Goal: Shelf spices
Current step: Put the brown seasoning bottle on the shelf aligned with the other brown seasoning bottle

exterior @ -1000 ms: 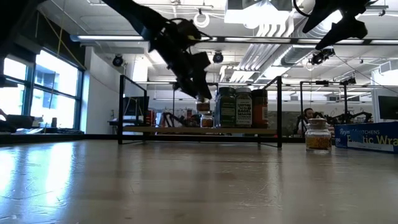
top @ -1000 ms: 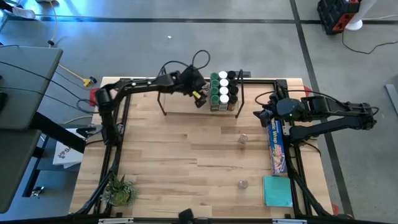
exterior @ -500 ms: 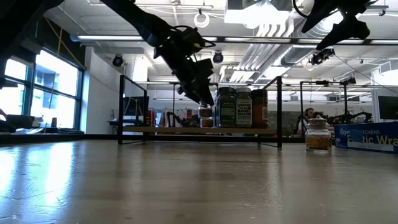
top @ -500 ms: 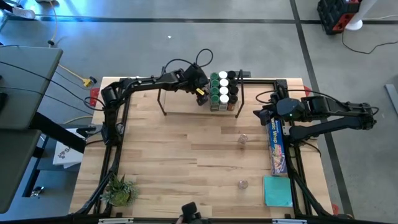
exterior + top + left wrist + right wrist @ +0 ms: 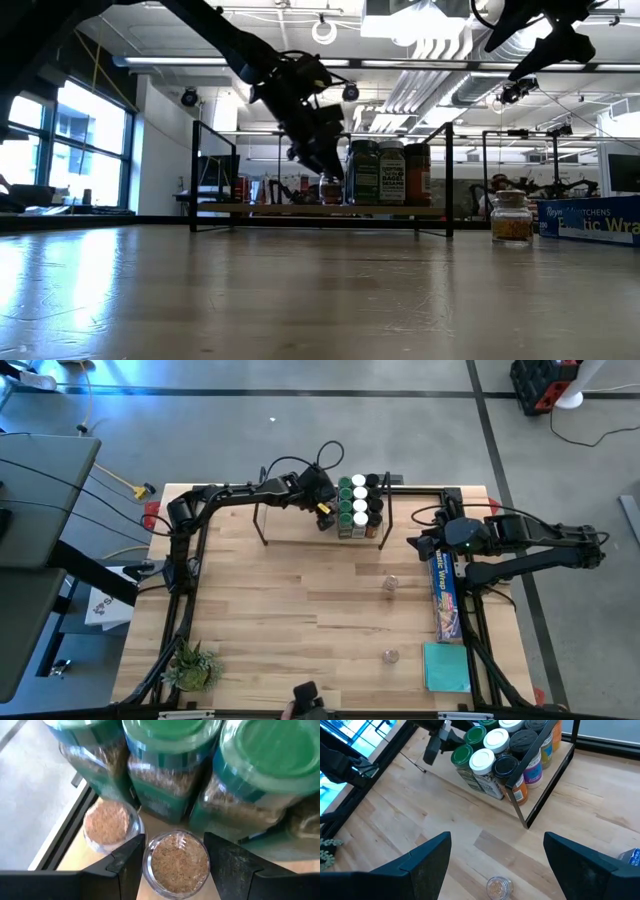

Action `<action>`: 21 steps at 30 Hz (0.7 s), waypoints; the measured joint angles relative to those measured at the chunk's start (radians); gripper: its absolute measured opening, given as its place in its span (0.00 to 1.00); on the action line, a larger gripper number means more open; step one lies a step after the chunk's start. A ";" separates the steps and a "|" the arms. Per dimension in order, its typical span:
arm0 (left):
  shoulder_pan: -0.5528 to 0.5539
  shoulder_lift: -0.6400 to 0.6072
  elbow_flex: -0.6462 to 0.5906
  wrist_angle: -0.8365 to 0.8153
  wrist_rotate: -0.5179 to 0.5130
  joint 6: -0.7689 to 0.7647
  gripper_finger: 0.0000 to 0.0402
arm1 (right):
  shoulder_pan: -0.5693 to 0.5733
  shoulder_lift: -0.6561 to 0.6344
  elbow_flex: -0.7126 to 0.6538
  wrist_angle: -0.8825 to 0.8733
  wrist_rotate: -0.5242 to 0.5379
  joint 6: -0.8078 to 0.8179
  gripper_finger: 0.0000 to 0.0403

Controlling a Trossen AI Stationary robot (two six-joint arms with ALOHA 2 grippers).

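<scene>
Two clear-lidded jars of tan spice sit right under my left claw (image 5: 175, 855): one (image 5: 177, 862) stands between my parted fingers (image 5: 125, 865), which flank its sides without clearly pressing, and the other (image 5: 106, 822) stands just beside it on the shelf's pale board (image 5: 82, 862). Past them is a row of taller green-lidded jars (image 5: 162, 755), their glass packed with brownish and greenish flakes. From above, the shelf (image 5: 300, 528) lies along the far side of the bench (image 5: 300, 610), with jars bunched at its right end (image 5: 359, 506) under green, white and dark lids; two more clear-lidded jars (image 5: 390, 584) stand apart on the open bench. My right claw (image 5: 495, 865) hangs wide open and empty over the bench's right side, near the blue box (image 5: 444, 595). A second ago my left claw held its jar above the board; now the jar rests on it and my fingers have loosened.
</scene>
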 joint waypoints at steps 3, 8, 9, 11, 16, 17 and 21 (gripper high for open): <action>0.002 0.000 0.000 0.025 0.000 0.008 0.49 | 0.000 0.000 0.000 0.000 -0.009 0.000 0.77; 0.005 0.000 0.000 0.043 -0.001 0.011 0.49 | 0.000 0.000 0.000 0.001 -0.011 0.001 0.77; 0.005 0.000 0.000 0.041 -0.001 0.007 0.49 | 0.000 0.000 0.000 0.001 -0.011 0.001 0.77; 0.005 0.000 0.000 0.040 -0.002 0.008 0.49 | 0.000 0.000 0.000 0.003 -0.012 0.001 0.77; 0.006 0.000 0.000 0.040 -0.001 0.007 0.49 | 0.000 0.000 0.000 0.004 -0.012 0.002 0.77; 0.006 0.000 0.000 0.040 -0.001 0.007 0.49 | 0.000 0.000 0.000 0.004 -0.013 0.002 0.77; 0.006 0.000 0.000 0.041 0.007 0.005 0.52 | 0.000 0.000 0.000 0.004 -0.021 0.002 0.77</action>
